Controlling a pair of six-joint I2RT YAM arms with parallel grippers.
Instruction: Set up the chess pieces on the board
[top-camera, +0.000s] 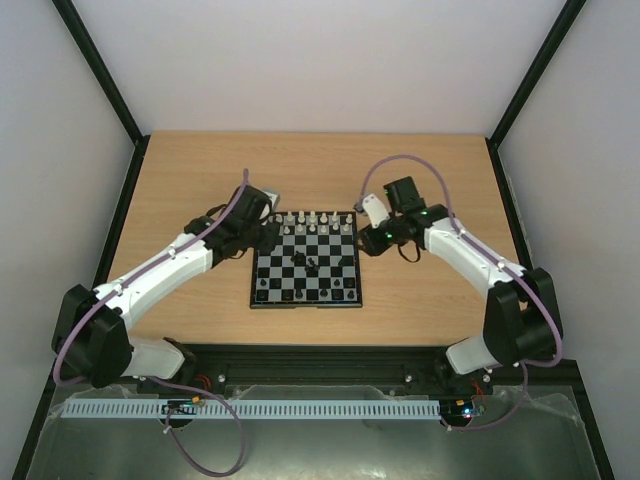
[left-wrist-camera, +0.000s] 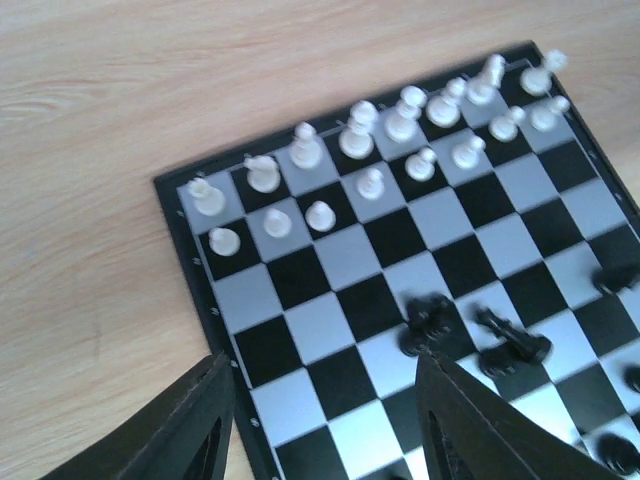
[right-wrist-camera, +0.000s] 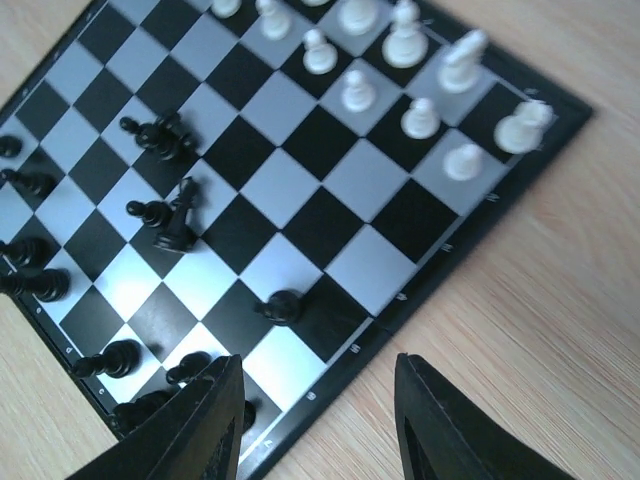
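The checkered board (top-camera: 306, 262) lies at the table's middle. White pieces (top-camera: 318, 220) stand in two rows along its far edge; black pieces (top-camera: 304, 291) stand along the near edge, and a few black ones (top-camera: 312, 264) lie loose mid-board. My left gripper (top-camera: 268, 238) is open and empty over the board's far-left corner; its view shows the white rows (left-wrist-camera: 385, 140) and toppled black pieces (left-wrist-camera: 470, 335). My right gripper (top-camera: 368, 240) is open and empty at the board's right edge (right-wrist-camera: 420, 290); a lone black pawn (right-wrist-camera: 282, 306) stands just ahead of its fingers.
The wooden table (top-camera: 440, 300) is fenced by a black frame and pale walls. A white cable tray (top-camera: 300, 408) runs along the near edge by the arm bases.
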